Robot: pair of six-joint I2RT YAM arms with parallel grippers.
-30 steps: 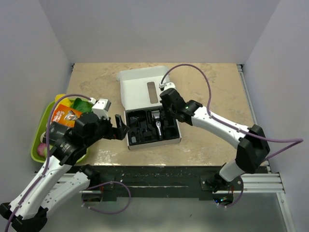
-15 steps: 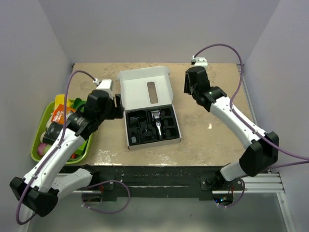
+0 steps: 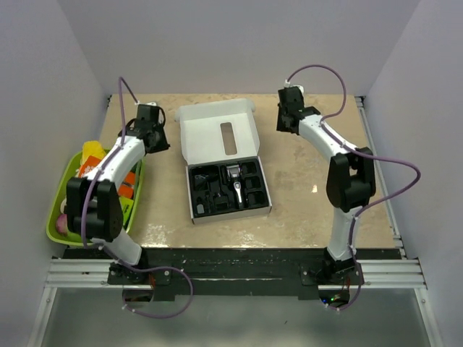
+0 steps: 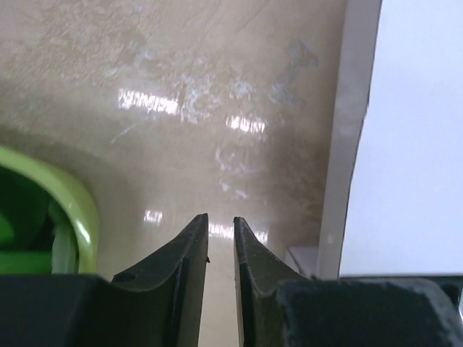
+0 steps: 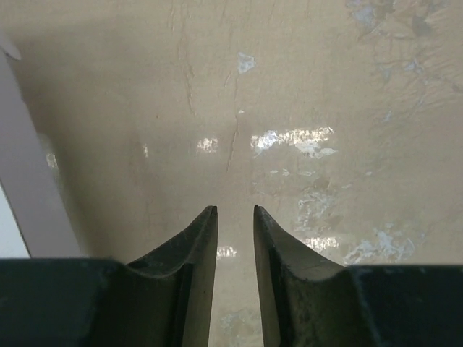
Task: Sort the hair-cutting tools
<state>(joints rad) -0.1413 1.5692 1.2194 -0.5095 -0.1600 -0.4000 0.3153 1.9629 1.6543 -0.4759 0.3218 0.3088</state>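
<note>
- A white box (image 3: 217, 134) is seen at the middle of the table (image 3: 311, 210) in the top view, with its lid thrown back toward 12 o'clock.
- A black insert (image 3: 255, 203) is set in the box's lower half, on the 6 o'clock side of the lid.
- The hair clipper (image 3: 236, 186) is laid in that insert, a little to the 3 o'clock side of its middle, with the silver blade head pointed to 12 o'clock.
- Small black comb attachments (image 3: 208, 189) are seated in the insert's pockets on the 9 o'clock side of the clipper. Their number cannot be told, as black lies against black.
- The cord cannot be made out in any view.
- The left gripper (image 4: 221, 220) is held at about 10 o'clock from the box, apart from it, over bare table near the far wall.
- Its jaws are drawn almost together, with only a thin slit left between them, and nothing is held.
- A green tray (image 3: 56, 217) with colourful contents is placed at 9 o'clock from the box. Its rim is caught at the left edge of the left wrist view.
- The right gripper (image 5: 235, 211) is held at about 1 o'clock from the box, apart from it, over bare table.
- Its jaws are likewise nearly closed, with a narrow gap showing and nothing gripped.
</note>
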